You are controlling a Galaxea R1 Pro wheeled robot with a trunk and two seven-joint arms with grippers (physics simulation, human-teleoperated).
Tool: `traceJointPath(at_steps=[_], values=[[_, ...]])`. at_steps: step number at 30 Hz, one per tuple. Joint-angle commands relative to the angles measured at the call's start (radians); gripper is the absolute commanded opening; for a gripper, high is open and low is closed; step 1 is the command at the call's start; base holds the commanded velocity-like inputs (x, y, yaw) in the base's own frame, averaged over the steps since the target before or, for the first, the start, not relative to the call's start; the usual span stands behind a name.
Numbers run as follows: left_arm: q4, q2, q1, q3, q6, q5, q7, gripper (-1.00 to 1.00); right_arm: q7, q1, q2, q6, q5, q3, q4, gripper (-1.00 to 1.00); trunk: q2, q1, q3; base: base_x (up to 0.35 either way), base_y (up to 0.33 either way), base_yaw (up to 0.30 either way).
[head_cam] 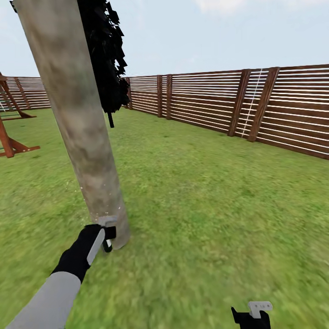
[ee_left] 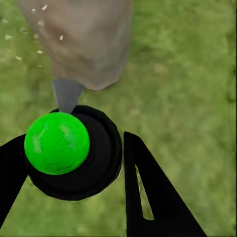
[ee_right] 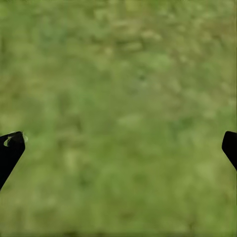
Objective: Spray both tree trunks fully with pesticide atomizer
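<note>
At the far left of the head view, parts of a reddish-brown wooden frame [head_cam: 11, 146] stand on the grass floor [head_cam: 205, 205], with the slatted fence [head_cam: 256, 107] running behind it and on across to the right. Next comes the tree trunk [head_cam: 77, 119], a thick mottled grey-brown column leaning slightly, with a few white specks of pesticide [head_cam: 81, 187] on its lower bark. Behind it hangs the dark foliage of a black tree [head_cam: 107, 59].

At the trunk's base, the left gripper [head_cam: 108, 234] is held low, just beside the bark. In the left wrist view its fingers [ee_left: 148, 197] are clenched around the pesticide atomizer [ee_left: 74, 153], a round black body with a bright green ball on top and a grey nozzle pointing at the trunk's foot.

At the lower right, the right gripper [head_cam: 251, 315] hangs over bare grass; its fingertips [ee_right: 11, 148] stand wide apart, released and holding nothing.
</note>
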Motion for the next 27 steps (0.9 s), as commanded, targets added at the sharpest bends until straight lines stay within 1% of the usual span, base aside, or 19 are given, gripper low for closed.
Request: traceJointPath(at_steps=[1,3,4,6,7,8,9,10,11,13,15,17,19,20,23,24,25,26,27], values=[[-0.04,-0.002,0.001,0.001,0.022,-0.008,0.002,-1.0,0.0,0.0,0.0,0.0,0.0,0.0,0.0,1.0,0.0,0.0,0.0,0.0,0.0,0.0],[-0.071,0.006,0.001,0.004,0.041,-0.009,0.003,-1.0,0.0,0.0,0.0,0.0,0.0,0.0,0.0,1.0,0.0,0.0,0.0,0.0,0.0,0.0],[-0.088,0.015,0.001,0.008,0.046,-0.01,0.003,-1.0,0.0,0.0,0.0,0.0,0.0,0.0,0.0,1.0,0.0,0.0,0.0,0.0,0.0,0.0],[-0.109,0.062,0.003,0.014,0.058,-0.004,0.003,-1.0,0.0,0.0,0.0,0.0,0.0,0.0,0.0,1.0,0.0,0.0,0.0,0.0,0.0,0.0],[-0.116,0.076,0.005,0.017,0.066,-0.002,0.002,-1.0,0.0,0.0,0.0,0.0,0.0,0.0,0.001,1.0,0.0,0.0,0.0,0.0,0.0,0.0],[-0.126,0.087,0.007,0.038,0.074,-0.001,0.002,-1.0,0.0,0.0,0.0,0.0,0.0,0.0,0.001,1.0,0.0,0.0,0.0,0.0,0.0,0.0],[-0.132,0.092,0.009,0.061,0.079,-0.001,0.002,-1.0,0.0,0.0,0.0,0.0,0.0,0.0,0.001,1.0,0.0,0.0,0.0,0.0,0.0,0.0],[-0.137,0.093,0.01,0.075,0.092,-0.001,0.002,-1.0,0.0,0.0,0.0,0.0,0.0,0.0,0.001,1.0,0.0,0.0,0.0,0.0,0.0,0.0],[-0.141,0.09,0.01,0.075,0.125,-0.002,0.003,-1.0,0.0,0.0,0.0,0.0,0.0,0.0,0.001,1.0,0.0,0.0,0.0,0.0,0.0,0.0],[-0.171,0.081,0.009,0.074,0.14,-0.006,0.003,-1.0,0.0,0.001,0.0,0.0,0.0,0.0,0.001,1.0,0.0,0.0,0.0,0.0,0.0,0.0],[-0.212,0.073,0.002,0.074,0.188,-0.005,0.003,-1.0,0.0,0.0,0.0,0.0,0.0,0.0,0.001,1.0,0.0,0.0,0.0,0.0,0.0,0.0],[-0.255,0.044,0.001,0.073,0.214,-0.006,0.005,-1.0,0.0,0.0,0.0,0.0,0.0,0.0,0.001,1.0,0.0,0.0,0.0,0.0,0.0,0.0],[-0.284,0.028,0.0,0.073,0.243,-0.007,0.005,-1.0,0.0,0.0,0.0,0.0,0.0,0.0,0.001,1.0,0.0,0.0,0.0,0.0,0.0,0.0],[-0.314,0.024,0.0,0.073,0.265,-0.008,0.006,-1.0,0.0,0.0,0.0,0.0,0.0,0.0,0.001,1.0,0.0,0.0,0.0,0.0,0.0,0.0],[-0.337,0.041,0.0,0.079,0.278,-0.01,0.006,-1.0,0.0,0.001,0.0,0.0,0.0,0.0,0.001,1.0,0.0,0.0,0.0,0.0,0.0,0.0],[-0.345,0.054,0.0,0.082,0.279,-0.012,0.006,-1.0,0.0,0.001,0.0,0.0,0.0,0.0,0.001,1.0,0.0,0.0,0.0,0.0,0.0,0.0],[-0.35,0.08,0.0,0.083,0.28,-0.011,0.006,-1.0,0.0,0.0,0.0,0.0,0.0,0.0,0.001,1.0,0.0,0.0,0.0,0.0,0.0,0.0],[-0.353,0.101,0.0,0.085,0.281,-0.008,0.006,-1.0,0.0,0.001,0.0,0.0,0.0,0.0,0.001,1.0,0.0,0.0,0.0,0.0,0.0,0.0],[-0.355,0.111,0.0,0.085,0.281,-0.006,0.006,-1.0,0.0,0.0,0.0,0.0,0.0,0.0,0.001,1.0,0.0,0.0,0.0,0.0,0.0,0.0]])
